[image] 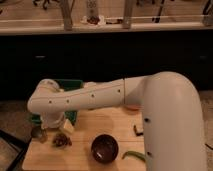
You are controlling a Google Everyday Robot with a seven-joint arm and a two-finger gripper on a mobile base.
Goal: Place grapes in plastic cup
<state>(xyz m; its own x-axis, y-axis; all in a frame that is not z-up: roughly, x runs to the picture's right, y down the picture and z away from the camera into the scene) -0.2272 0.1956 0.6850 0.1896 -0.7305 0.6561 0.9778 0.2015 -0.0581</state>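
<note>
A robot arm (pixel 85 97) reaches across a wooden table (pixel 100 122) toward its left edge. Its gripper (pixel 54 125) hangs low over the near-left corner, just above and to the left of the grapes (pixel 61 140). Whether the gripper is open or closed cannot be told from this view.

The grapes, a small brownish cluster, lie on the tabletop near the left edge and appear not yet lifted. Just beside them, at the very left edge, stands a dark greyish rounded object that looks to be the cup (pixel 39 133). A dark bowl (pixel 104 148) sits toward the middle of the near edge, well apart from the grapes. A slim green pod (pixel 134 156) lies to its right along the same edge. A green bin (pixel 71 86) stands at the far-left corner, partly hidden behind the arm.

The step in hand appears to be the approach for the pick, with the grapes on the wood and the cup seemingly without them. The next move likely calls for a short descent onto the cluster and a soft, centred grasp so that no berries are crushed or shed. A brief lift and a short carry leftward to the cup's mouth would follow. With the cup so near the table's edge, a careless nudge could tip it off.
</note>
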